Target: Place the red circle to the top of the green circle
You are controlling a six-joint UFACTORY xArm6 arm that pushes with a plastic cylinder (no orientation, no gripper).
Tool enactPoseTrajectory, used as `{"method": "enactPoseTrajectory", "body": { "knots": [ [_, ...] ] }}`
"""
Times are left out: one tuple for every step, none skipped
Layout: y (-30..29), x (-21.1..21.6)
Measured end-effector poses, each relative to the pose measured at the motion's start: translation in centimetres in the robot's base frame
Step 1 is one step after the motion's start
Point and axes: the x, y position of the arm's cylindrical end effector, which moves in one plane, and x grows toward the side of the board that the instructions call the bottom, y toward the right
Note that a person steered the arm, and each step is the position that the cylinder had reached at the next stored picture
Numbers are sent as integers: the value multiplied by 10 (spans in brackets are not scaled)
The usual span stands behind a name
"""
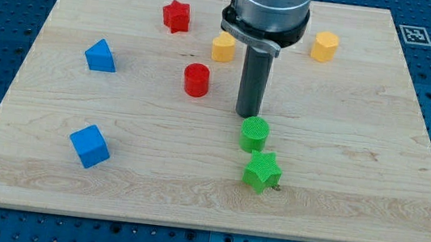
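The arm ends in a bare rod, no jaws to open or close, and my tip (pixel 248 114) sits just above the green circle (pixel 255 134), with the red circle (pixel 196 80) off to its left and slightly up, so I'd swing round its far left side and nudge it gently rightward.

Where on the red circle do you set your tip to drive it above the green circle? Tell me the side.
No gripping here, only pushing. I would set my tip against the red circle on its side wall facing the view's left, since the spot above the green circle lies toward the view's right. Its round wall may slip sideways, so contact should be centred. My tip now stands just above the green circle.
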Motion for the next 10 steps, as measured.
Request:
{"method": "enactPoseTrajectory", "body": {
  "knots": [
    [0,13],
    [-4,18],
    [-45,18],
    [-64,14],
    [-91,6],
    [-129,-8],
    [-145,-40],
    [-151,-74],
    [-127,-84],
    [-97,-70]
  ]
}}
